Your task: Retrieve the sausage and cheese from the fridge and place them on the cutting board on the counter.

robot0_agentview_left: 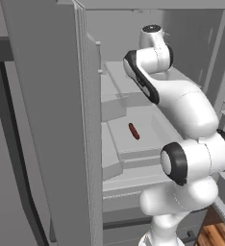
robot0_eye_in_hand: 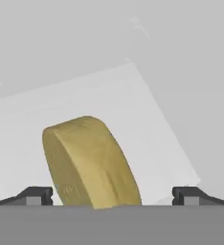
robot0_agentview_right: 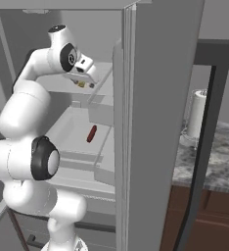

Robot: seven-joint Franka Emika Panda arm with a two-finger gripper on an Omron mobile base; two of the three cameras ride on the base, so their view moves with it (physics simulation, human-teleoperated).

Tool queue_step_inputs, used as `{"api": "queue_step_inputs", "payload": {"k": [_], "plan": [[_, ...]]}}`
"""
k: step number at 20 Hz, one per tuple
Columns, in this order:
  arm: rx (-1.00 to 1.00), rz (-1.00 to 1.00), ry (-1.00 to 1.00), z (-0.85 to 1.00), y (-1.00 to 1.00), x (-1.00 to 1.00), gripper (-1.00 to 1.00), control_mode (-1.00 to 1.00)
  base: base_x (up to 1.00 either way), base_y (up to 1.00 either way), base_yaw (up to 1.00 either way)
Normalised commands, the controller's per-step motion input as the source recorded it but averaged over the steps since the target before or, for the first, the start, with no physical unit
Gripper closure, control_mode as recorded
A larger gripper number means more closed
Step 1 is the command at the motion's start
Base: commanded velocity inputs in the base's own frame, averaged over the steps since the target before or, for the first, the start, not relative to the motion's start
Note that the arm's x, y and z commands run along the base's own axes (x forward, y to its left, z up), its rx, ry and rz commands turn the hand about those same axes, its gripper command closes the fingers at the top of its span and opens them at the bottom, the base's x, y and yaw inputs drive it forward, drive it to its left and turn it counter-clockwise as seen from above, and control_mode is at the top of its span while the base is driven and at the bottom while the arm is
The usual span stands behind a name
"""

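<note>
Inside the open fridge, the gripper reaches over an upper shelf, its body hiding the cheese from the left base camera. The hand view shows a yellow, matte wedge with a rounded top between wide-spread fingertips, not gripped. The slim red-brown sausage lies on the shelf below.

Sausage: laid on a middle shelf inside the fridge.
Cheese: set on the shelf above, between the gripper fingertips.
Counter: right of the fridge.
</note>
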Motion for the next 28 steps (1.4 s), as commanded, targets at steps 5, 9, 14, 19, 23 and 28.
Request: {"api": "queue_step_inputs", "payload": {"k": [5,9,14,19,23,28], "plan": [[0.09,0.0,0.05,-0.34,0.48,0.91,-1.0,-1.0,0.0,0.0,0.0],[0.05,0.0,0.08,-0.42,0.18,0.57,1.0,-1.0,0.0,0.0,0.0],[0.01,-0.01,0.1,-0.17,-0.29,-0.08,1.0,-1.0,0.0,0.0,0.0],[0.0,-0.02,0.0,-0.04,-0.72,-0.71,1.0,-1.0,0.0,0.0,0.0],[0.0,0.0,-0.17,-0.31,-0.31,-0.99,1.0,-1.0,0.0,0.0,0.0],[0.0,0.0,-0.31,-0.56,0.0,-1.0,1.0,-1.0,0.0,0.0,0.0]]}}
